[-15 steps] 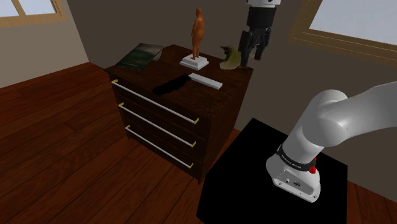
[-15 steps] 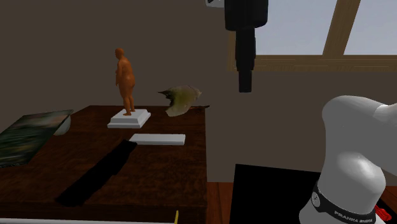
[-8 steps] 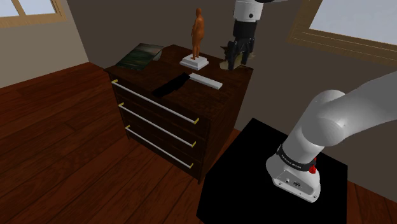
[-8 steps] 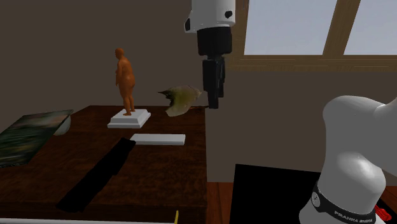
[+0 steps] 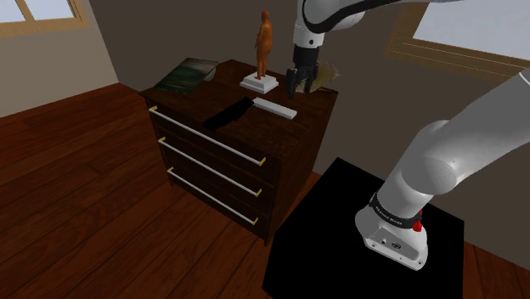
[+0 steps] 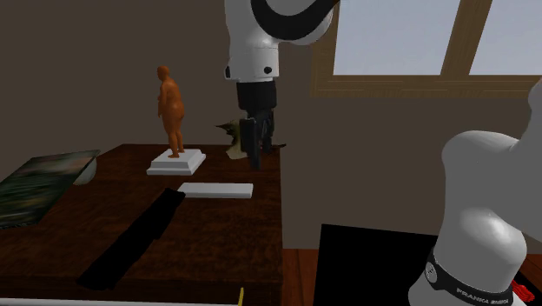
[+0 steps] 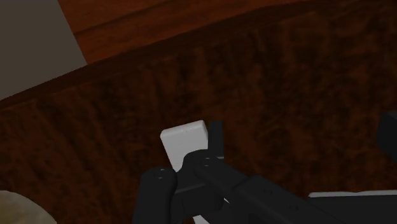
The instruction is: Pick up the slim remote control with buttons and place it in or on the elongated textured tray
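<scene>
— Lower than a second ago; my gripper [image 5: 292, 83] has swung in over the dresser [image 5: 212, 93], beside the statue [image 5: 265, 42].
— The remote [image 5: 274, 108]?
— Flat, white, just beside the statue's base, untouched; tray [image 5: 188, 74] right by its end; jaw width I cannot tell.
— Advice?
— Centre over its narrow width; jaws square across it; descend slowly.

a white arm [image 5: 442, 157] of rounded, tube-like links with dark joints runs up the right of the shoulder view. a black band [image 6: 456, 280] with white lettering rings its base at the lower right of the second exterior view, a small red mark [image 5: 417, 226] beside it. at upper centre, the glossy white wrist link [image 6: 252, 52] ends in an all-black gripper [image 5: 292, 85].
</scene>
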